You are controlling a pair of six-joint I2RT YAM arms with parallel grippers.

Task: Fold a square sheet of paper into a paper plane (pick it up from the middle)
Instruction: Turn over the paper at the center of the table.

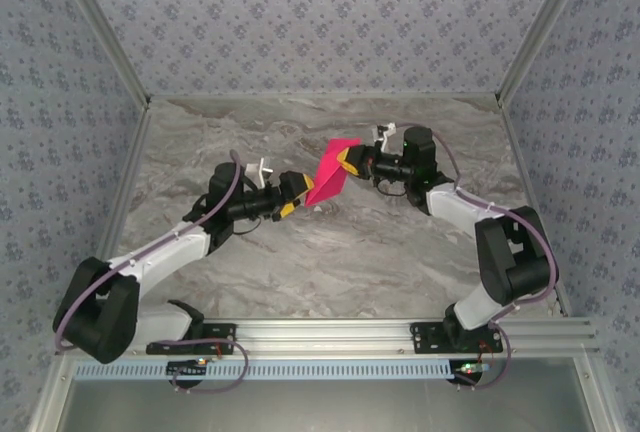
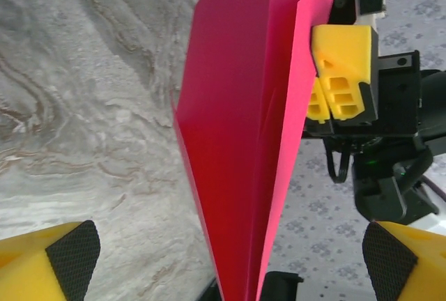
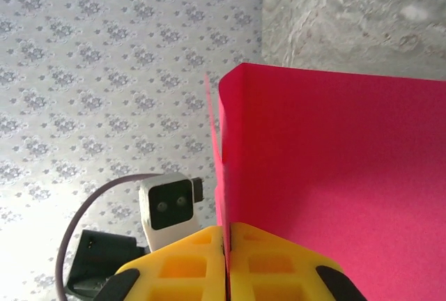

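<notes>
Paper plane, plain magenta, hangs pinched in the right hand; left hand gapes open around its tip.

**Cut off and covered**

At the left wrist, the pink paper runs off top and bottom and covers part of the right claw. The left claw shows just the corners of its pads. At the right wrist, the paper and the right claw's fingers run off the bottom edge.
</notes>
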